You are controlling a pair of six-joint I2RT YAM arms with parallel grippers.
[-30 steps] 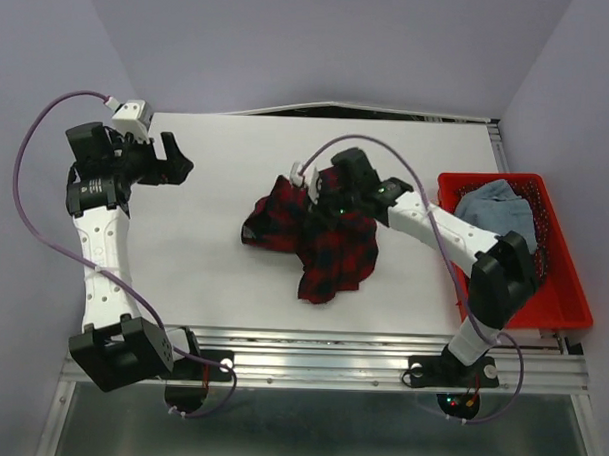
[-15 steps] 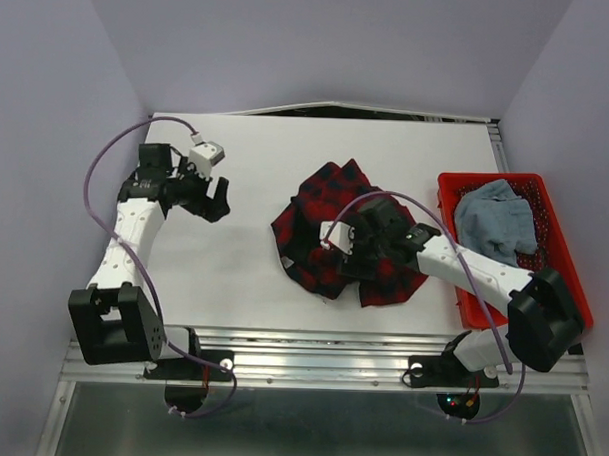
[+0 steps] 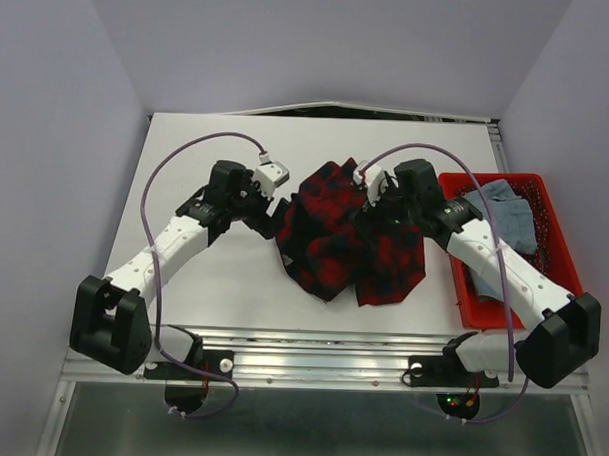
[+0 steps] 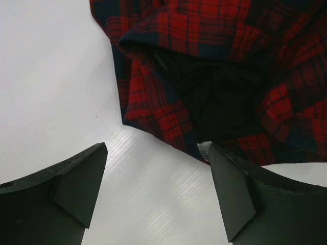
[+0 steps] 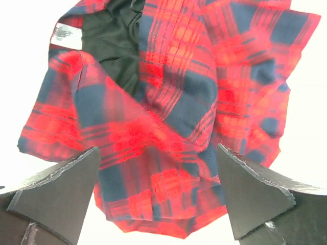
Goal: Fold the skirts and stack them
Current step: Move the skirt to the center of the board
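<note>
A white table (image 3: 308, 138) is seen under both arms. Near its middle the plaid skirt (image 3: 329, 239) is spread in a crumpled, unfolded heap, with its dark lining turned up in places. At the table's right edge a red basket (image 3: 579, 303) is set, and the light blue-grey skirt (image 3: 520, 226) is bunched inside it, well apart from the plaid one and partly covered by the right arm.

The left gripper (image 4: 157, 148) is held at the left border of the plaid skirt, its jaws spread wide over bare table; nothing is gripped, and the cloth's edge lies just beyond the fingertips. The right gripper (image 5: 158, 148) is poised over the right half of the same skirt, jaws equally wide, with cloth seen below the gap but none pinched. Whether its fingers touch the fabric cannot be told.

A small white label (image 5: 65, 34) is exposed on the lining.
</note>
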